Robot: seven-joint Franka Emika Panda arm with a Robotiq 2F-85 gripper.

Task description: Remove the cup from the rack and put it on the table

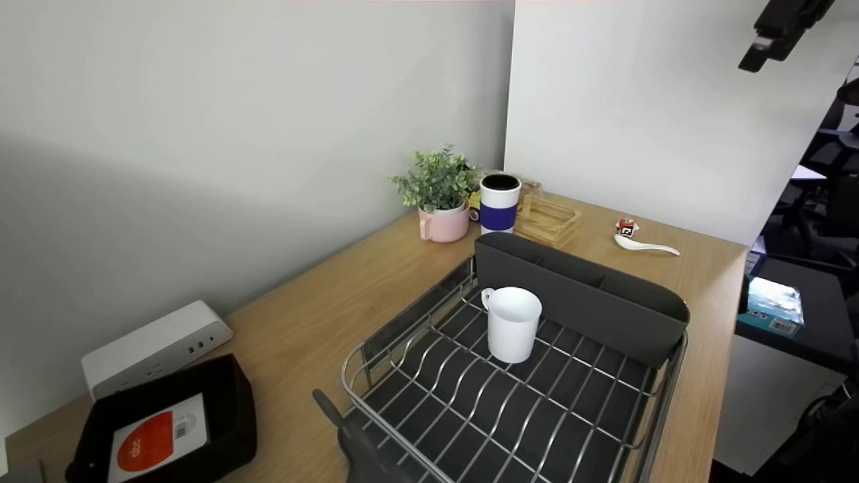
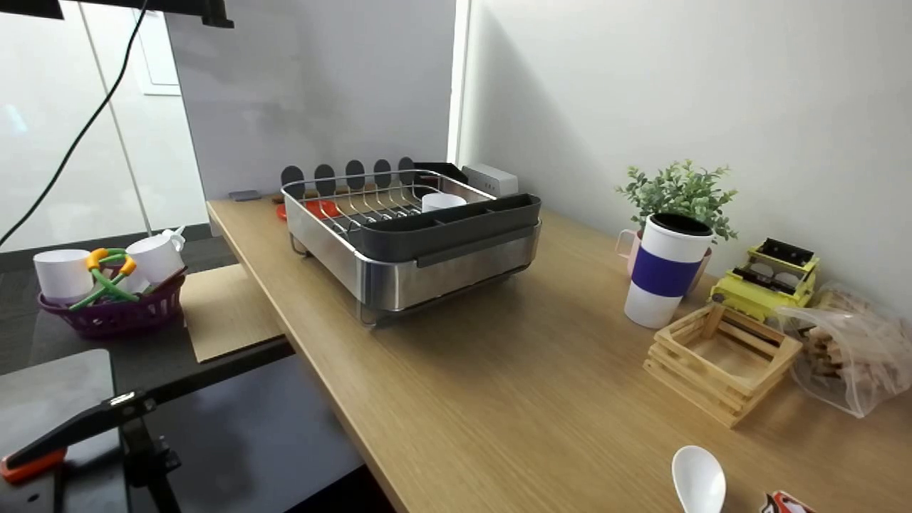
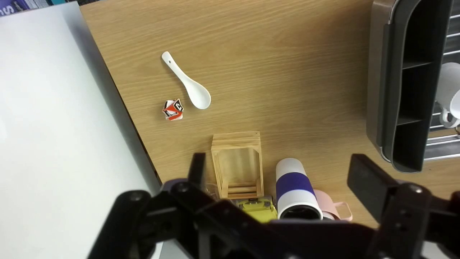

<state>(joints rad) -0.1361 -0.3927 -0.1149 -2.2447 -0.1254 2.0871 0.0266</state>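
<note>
The white cup [image 1: 513,325] stands upright inside the dark grey rack [image 1: 570,429], close to its utensil holder [image 1: 584,288], with its handle to the side. In an exterior view only the cup's upper part [image 2: 443,201] shows above the rack [image 2: 456,274]. In the wrist view the cup [image 3: 449,86] is cut by the right edge, beyond the rack's holder [image 3: 413,86]. The rack stands on the wooden table [image 2: 499,399]. My gripper [image 3: 280,174] is open and empty, above the table's end and away from the cup. Part of it shows high up in an exterior view [image 1: 765,54].
A white and blue tumbler [image 2: 662,271], a plant in a pink mug [image 1: 444,221], a wooden crate [image 2: 723,363] and a yellow toy [image 2: 769,281] stand near the wall. A white spoon [image 3: 190,82] and a red-white block [image 3: 173,109] lie nearby. A black tray [image 1: 231,416] stands beside the rack.
</note>
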